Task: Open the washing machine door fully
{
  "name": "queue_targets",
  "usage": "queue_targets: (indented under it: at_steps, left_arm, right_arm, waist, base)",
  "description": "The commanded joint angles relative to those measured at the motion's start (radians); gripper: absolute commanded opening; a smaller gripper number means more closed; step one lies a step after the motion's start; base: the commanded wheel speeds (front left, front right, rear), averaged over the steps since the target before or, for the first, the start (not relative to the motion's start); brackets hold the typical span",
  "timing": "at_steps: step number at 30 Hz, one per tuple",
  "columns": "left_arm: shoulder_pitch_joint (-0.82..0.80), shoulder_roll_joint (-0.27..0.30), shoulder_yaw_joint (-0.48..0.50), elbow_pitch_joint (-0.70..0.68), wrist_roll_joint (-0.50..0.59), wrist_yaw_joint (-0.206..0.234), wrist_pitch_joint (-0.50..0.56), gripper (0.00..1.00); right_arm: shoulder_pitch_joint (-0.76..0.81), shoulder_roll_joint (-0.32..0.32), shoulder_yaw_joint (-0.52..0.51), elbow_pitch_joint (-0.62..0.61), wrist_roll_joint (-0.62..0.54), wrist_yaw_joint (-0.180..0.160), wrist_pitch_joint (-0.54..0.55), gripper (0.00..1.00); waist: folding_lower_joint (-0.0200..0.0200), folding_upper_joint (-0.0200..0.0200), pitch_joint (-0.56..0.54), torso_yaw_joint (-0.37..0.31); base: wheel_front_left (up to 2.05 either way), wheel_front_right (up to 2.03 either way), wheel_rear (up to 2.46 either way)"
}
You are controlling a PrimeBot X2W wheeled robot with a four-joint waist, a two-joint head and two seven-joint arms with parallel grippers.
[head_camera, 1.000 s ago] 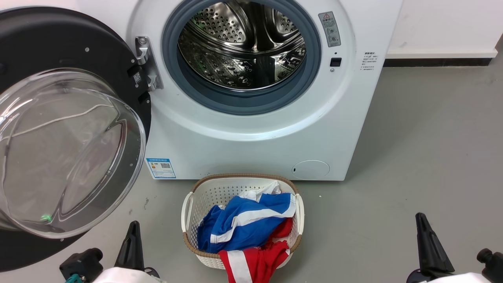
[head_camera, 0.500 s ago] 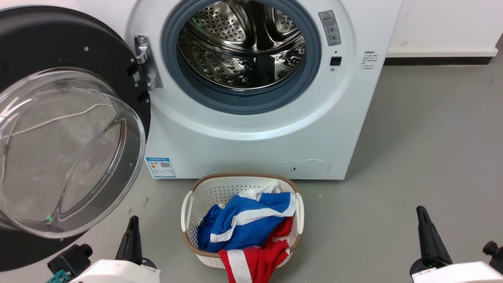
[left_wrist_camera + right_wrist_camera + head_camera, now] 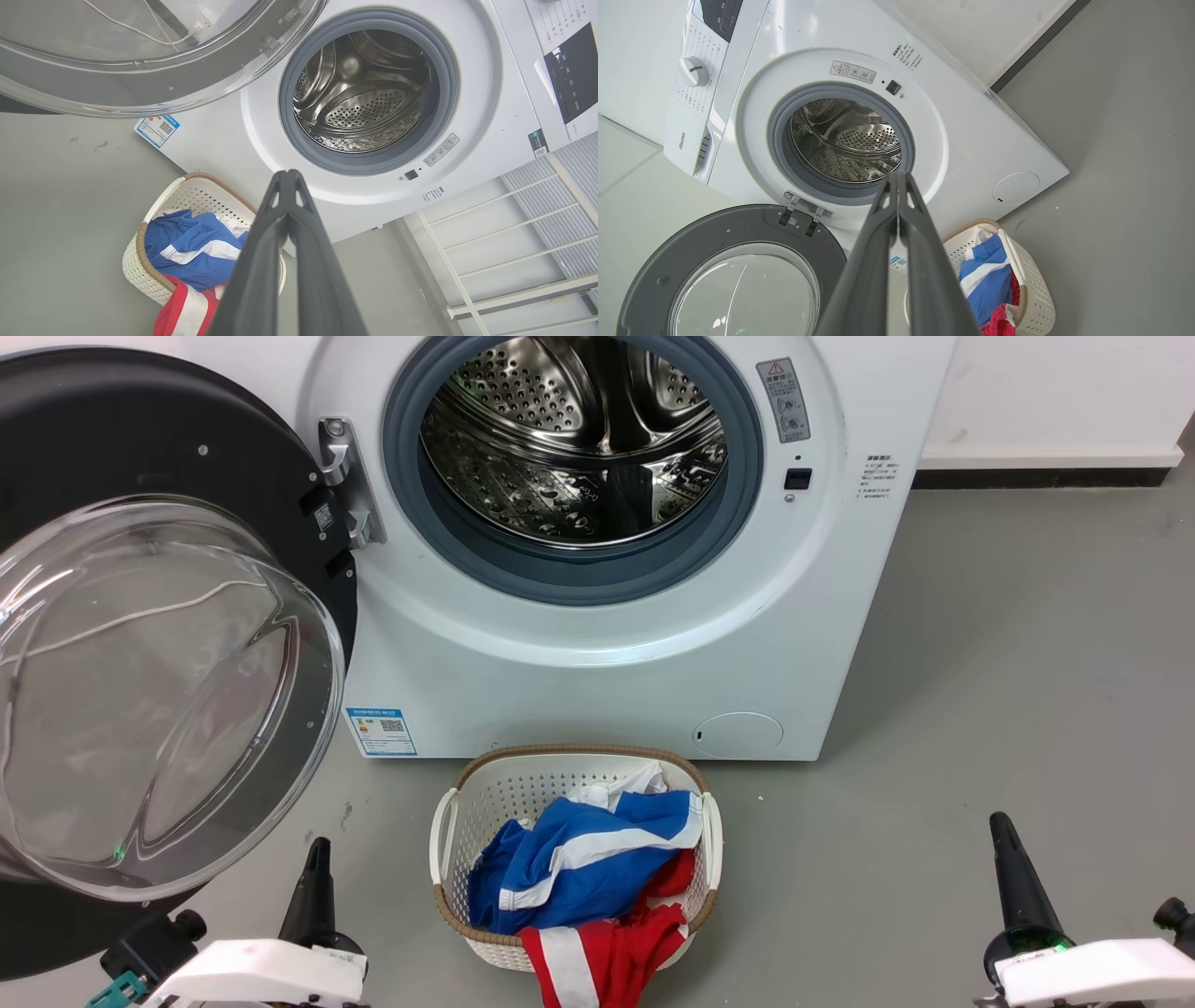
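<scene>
We find the washing machine door (image 3: 159, 700) swung wide on its hinge (image 3: 344, 476), left of the drum opening (image 3: 574, 439) of the washing machine (image 3: 597, 663), apparently near full travel. The left gripper (image 3: 288, 175) and right gripper (image 3: 900, 175) hang clear of it, fingers pressed together on nothing.

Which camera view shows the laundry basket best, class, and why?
The head view: the whole laundry basket lies in frame. In the left wrist view the left claw hides part of it; in the right wrist view the picture's bottom edge crops it.
</scene>
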Motion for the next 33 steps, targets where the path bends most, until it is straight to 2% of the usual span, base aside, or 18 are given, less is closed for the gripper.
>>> queue_targets:
  at_steps: [1,33]
  left_arm:
    - [-0.029,0.002,0.005,-0.007,-0.033,-0.007,0.007,0.0]
    - [-0.079,0.001,0.025,0.024,-0.388,-0.033,0.092,0.0]
  right_arm:
    - [-0.029,-0.009,-0.003,-0.003,0.035,0.0,0.007,0.0]
    - [-0.106,-0.009,-0.024,0.063,0.365,0.0,0.092,0.0]
  waist:
    - [0.0,-0.0001,0.0,0.0]
    - [0.0,-0.0001,0.008,-0.001]
  base:
    - [0.0,0.0,0.0]
    - [0.0,0.0,0.0]
